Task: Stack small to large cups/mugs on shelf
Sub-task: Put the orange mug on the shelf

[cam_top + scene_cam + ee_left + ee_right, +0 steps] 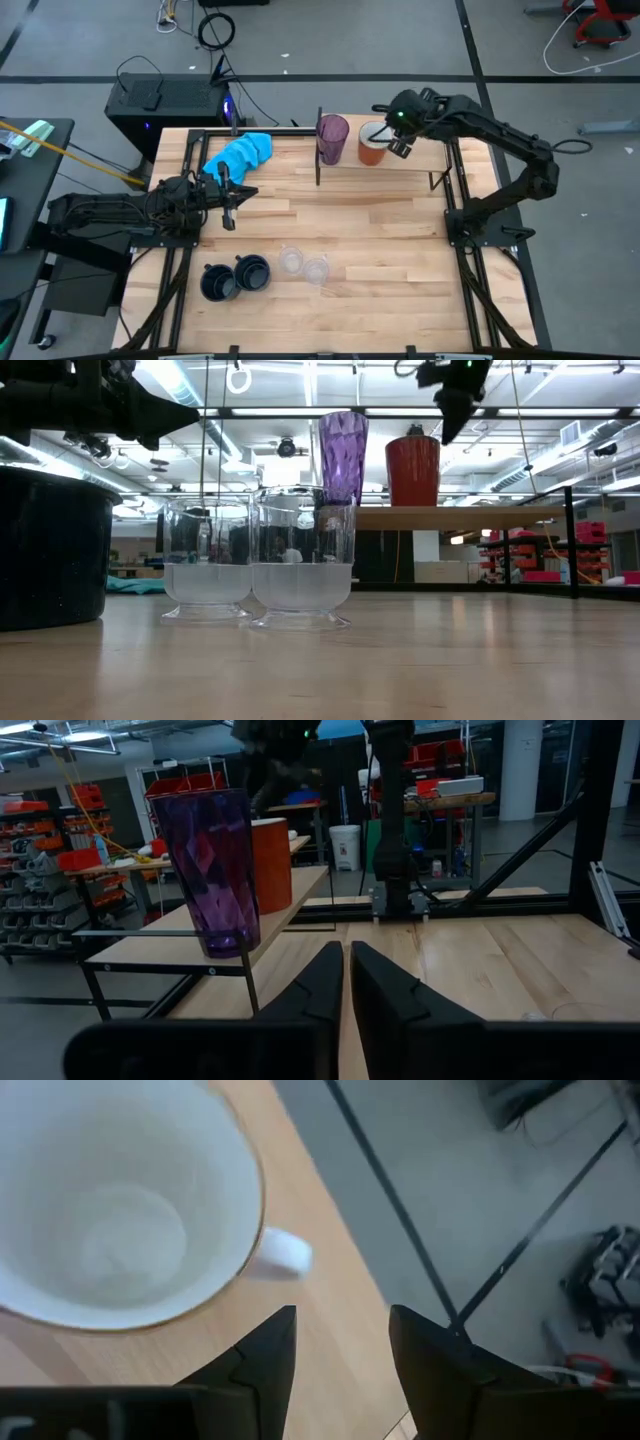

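High view shows your right gripper (400,133), fingers apart, at two o'clock above the stiff, probably heavyish white-inside orange ceramic mug (372,145); the rim wall looks the likeliest hold.

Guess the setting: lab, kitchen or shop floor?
Most likely a robotics lab or workshop. Two arms are bolted to a wooden table on a black frame, cables trail across the grey floor, and red parts bins fill shelving behind, beyond the purple tumbler.
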